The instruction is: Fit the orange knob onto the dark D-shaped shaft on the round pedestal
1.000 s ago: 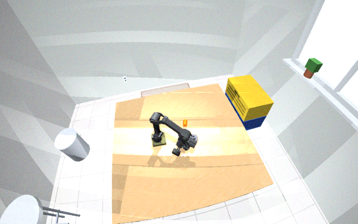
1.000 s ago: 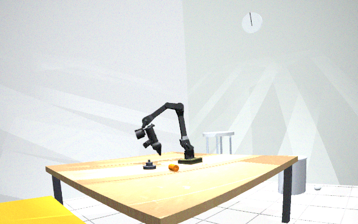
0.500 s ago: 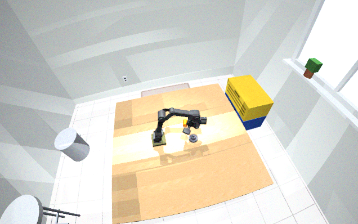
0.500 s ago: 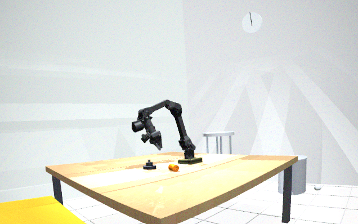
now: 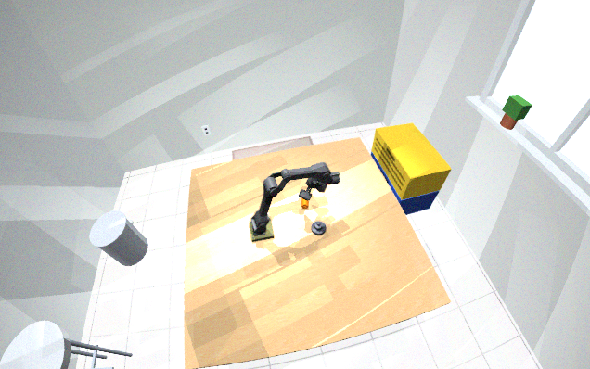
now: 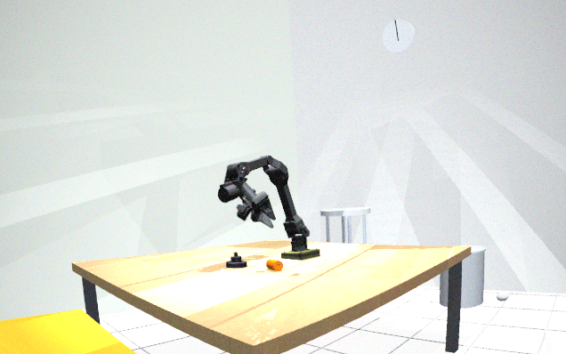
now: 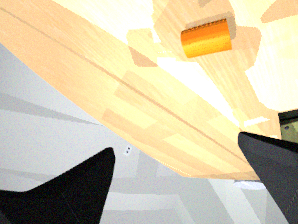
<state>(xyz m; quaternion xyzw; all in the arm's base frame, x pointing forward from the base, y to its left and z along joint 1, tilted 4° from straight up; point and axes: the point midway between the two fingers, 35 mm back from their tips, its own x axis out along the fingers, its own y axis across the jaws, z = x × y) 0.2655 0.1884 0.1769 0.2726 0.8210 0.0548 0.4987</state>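
Note:
The orange knob [image 5: 304, 203] [image 6: 274, 265] [image 7: 206, 39] lies on its side on the table, at the upper right in the wrist view. The round dark pedestal [image 5: 318, 230] [image 6: 236, 264] stands on the table a short way from the knob, with its shaft [image 6: 236, 254] upright and bare. It is out of the wrist view. My gripper [image 6: 273, 222] [image 7: 177, 147] is open and empty. It hangs well above the table, tilted, with its fingers pointing back toward the arm's base side. The knob is not between the fingers. The shaft's flat side cannot be made out.
The arm's base [image 5: 262, 233] [image 6: 301, 253] [image 7: 289, 132] stands on the wooden table [image 5: 325, 301] [image 6: 178, 293]. A yellow and blue box [image 5: 413, 158] stands beyond the table's edge. A grey cylinder [image 5: 121, 241] and a stool [image 6: 345, 212] stand off the table.

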